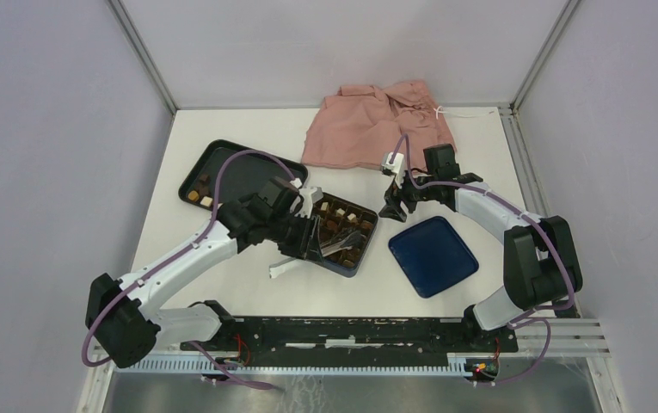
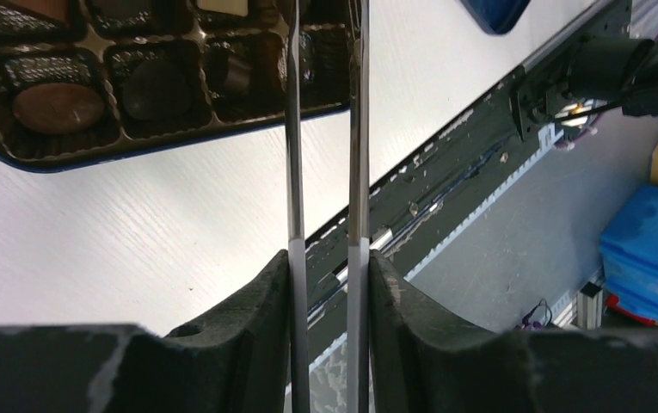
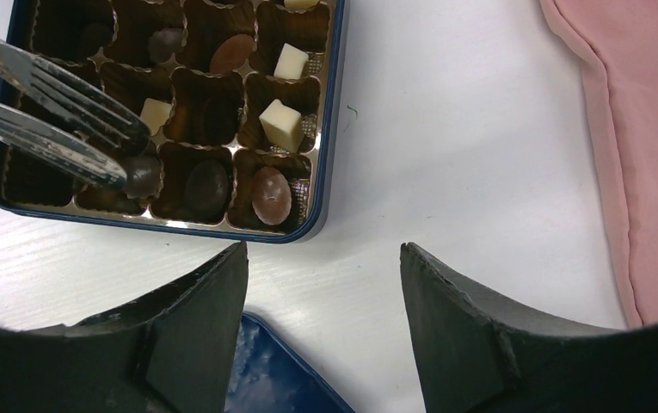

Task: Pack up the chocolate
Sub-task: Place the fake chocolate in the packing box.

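Clamping the handle end of the tongs [image 2: 293,129], the left gripper [image 2: 329,267] presses its fingers on both blades, whose long axis runs toward 12 o'clock in the left wrist view and about 2 o'clock in the top view, into the box [image 3: 334,129]. The forked tips flank one dark chocolate [image 3: 142,175] in a near-row cell; whether it is pinched or lying free cannot be told. Other pieces fill neighbouring cells, and a few lie on the tray [image 1: 222,168], at 10 o'clock from this gripper, so the next fetch probably swings that way. The left arm stretches diagonally from its base at 7 o'clock and is the nearer one. The right gripper [image 3: 323,258] hangs open and empty over the table [image 3: 463,172], with the box at its 8 o'clock and the lid [image 1: 433,255] at 5 o'clock.
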Motion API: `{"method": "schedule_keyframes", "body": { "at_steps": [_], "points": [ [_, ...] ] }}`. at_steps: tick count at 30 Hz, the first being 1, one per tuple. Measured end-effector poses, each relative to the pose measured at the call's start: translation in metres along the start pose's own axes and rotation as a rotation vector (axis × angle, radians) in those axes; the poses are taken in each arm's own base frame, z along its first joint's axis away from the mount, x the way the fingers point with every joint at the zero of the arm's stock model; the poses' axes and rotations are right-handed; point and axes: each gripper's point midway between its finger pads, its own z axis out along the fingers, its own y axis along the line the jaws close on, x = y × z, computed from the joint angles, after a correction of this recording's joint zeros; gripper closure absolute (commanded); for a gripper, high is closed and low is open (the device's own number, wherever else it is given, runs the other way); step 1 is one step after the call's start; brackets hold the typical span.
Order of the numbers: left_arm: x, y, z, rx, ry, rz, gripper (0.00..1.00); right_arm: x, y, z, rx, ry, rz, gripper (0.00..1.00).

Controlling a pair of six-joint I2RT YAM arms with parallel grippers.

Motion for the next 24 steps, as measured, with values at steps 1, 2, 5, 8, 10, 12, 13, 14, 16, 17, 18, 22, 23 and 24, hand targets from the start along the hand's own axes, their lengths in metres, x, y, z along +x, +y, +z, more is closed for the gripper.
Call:
{"method": "schedule_keyframes", "body": {
  "at_steps": [1, 2, 5, 8, 10, 12, 13, 14, 16, 17, 18, 22, 23, 24],
  "points": [
    [-0.002, 0.0, -0.001, -0.004, -0.006, 0.001, 0.63, 0.0, 0.0, 0.0, 0.0, 0.0, 0.0, 0.29],
    [-0.004, 0.0, -0.002, -0.011, -0.016, 0.004, 0.64, 0.0, 0.0, 0.0, -0.001, 0.0, 0.0, 0.29],
    [-0.014, -0.001, -0.008, -0.025, -0.058, 0.015, 0.64, 0.0, 0.0, 0.0, -0.001, 0.001, 0.001, 0.29],
    [-0.025, -0.005, -0.019, -0.037, -0.113, 0.03, 0.64, 0.0, 0.001, 0.0, -0.004, 0.001, 0.003, 0.29],
    [-0.033, -0.004, -0.027, -0.065, -0.152, 0.036, 0.64, 0.0, 0.002, 0.0, -0.007, 0.0, 0.004, 0.29],
    [-0.039, 0.002, -0.033, -0.113, -0.177, 0.032, 0.64, 0.0, 0.002, 0.0, -0.008, -0.001, 0.004, 0.29],
    [-0.04, 0.006, -0.035, -0.139, -0.182, 0.026, 0.64, 0.0, 0.002, 0.0, -0.009, -0.001, 0.004, 0.29],
    [-0.041, 0.012, -0.038, -0.171, -0.186, 0.017, 0.64, 0.0, 0.002, 0.0, -0.009, -0.002, 0.004, 0.29],
    [-0.041, 0.026, -0.045, -0.248, -0.186, -0.008, 0.64, 0.0, 0.003, 0.0, -0.012, -0.004, 0.004, 0.29],
    [-0.041, 0.034, -0.049, -0.286, -0.184, -0.023, 0.64, -0.001, 0.003, 0.0, -0.014, -0.005, 0.004, 0.29],
    [-0.041, 0.044, -0.054, -0.336, -0.184, -0.041, 0.64, 0.0, 0.003, 0.0, -0.014, -0.005, 0.004, 0.29],
    [-0.038, 0.071, -0.07, -0.461, -0.182, -0.096, 0.64, 0.0, 0.003, 0.0, -0.015, -0.005, 0.005, 0.29],
    [-0.037, 0.076, -0.073, -0.488, -0.18, -0.105, 0.64, 0.0, 0.003, 0.0, -0.015, -0.004, 0.005, 0.29],
    [-0.036, 0.079, -0.076, -0.507, -0.178, -0.112, 0.64, 0.0, 0.003, 0.0, -0.016, -0.004, 0.006, 0.29]
  ]
}}
